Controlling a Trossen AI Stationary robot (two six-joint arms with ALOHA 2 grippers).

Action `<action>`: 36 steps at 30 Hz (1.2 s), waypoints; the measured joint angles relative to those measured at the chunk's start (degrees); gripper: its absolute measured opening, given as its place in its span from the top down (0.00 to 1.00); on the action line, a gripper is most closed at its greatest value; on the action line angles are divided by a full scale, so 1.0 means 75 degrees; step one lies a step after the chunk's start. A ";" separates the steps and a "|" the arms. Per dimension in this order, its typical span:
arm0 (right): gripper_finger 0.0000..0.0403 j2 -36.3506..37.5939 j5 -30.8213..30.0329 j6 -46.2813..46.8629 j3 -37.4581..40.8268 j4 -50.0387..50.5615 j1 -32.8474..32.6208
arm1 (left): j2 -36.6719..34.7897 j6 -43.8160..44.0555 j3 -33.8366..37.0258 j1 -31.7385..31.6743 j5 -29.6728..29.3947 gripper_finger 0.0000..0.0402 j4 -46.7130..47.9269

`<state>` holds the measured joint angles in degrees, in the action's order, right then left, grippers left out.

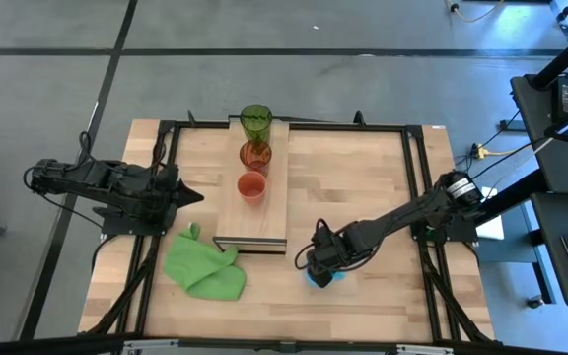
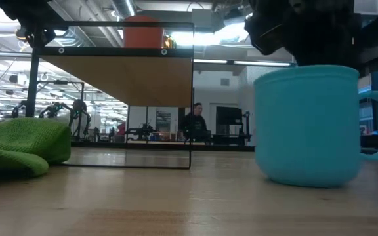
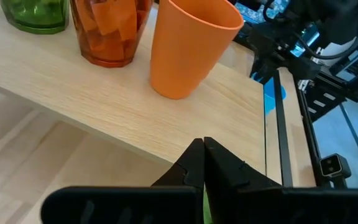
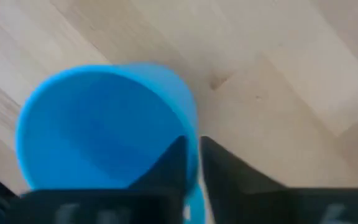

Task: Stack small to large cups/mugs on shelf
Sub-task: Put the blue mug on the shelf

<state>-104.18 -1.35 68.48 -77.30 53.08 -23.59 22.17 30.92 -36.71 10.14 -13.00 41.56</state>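
R tool (image 4: 191, 163) pinches blue mug (image 4: 98, 124) rim — wrist view only; L tool (image 3: 202, 163) closed, idle.

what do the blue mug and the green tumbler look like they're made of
Blue mug: probably plastic, opaque, with a smooth matte surface and thick, soft-edged rim. Green tumbler: likely clear tinted plastic, though glass is possible; the shelf shows through it.

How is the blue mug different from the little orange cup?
The blue mug has a handle; the little orange cup has none. The mug stands on the tabletop, the cup up on the shelf. The right gripper pinches the mug's rim; nothing touches the cup. Both stand upright.
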 joint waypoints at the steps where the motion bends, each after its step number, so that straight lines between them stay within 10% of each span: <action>1: 0.93 0.0000 -0.0002 -0.0135 0.0000 0.0021 0.0038 | -0.0003 0.0000 0.0000 0.0001 -0.0002 1.00 0.0000; 9: 0.98 -0.0003 0.0529 -0.1871 -0.0775 0.0697 0.0742 | -0.0003 0.0066 0.0003 -0.0001 -0.0002 1.00 -0.0001; 19: 0.98 0.0014 0.1230 -0.4053 -0.4233 0.3737 0.1761 | 0.0000 0.0061 0.0002 -0.0001 -0.0004 1.00 -0.0003; 29: 0.98 0.0029 0.0550 -0.4821 -0.5776 0.3068 0.2780 | -0.0003 -0.0139 0.0003 -0.0001 -0.0289 1.00 -0.0003; 36: 0.96 -0.0403 0.1694 -0.4854 -0.5776 0.1366 0.3200 | 0.0000 -0.0140 0.0003 -0.0001 -0.0556 1.00 -0.0003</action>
<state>-107.21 11.35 32.08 -120.62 63.32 0.40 22.17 29.87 -36.69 10.13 -17.17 41.54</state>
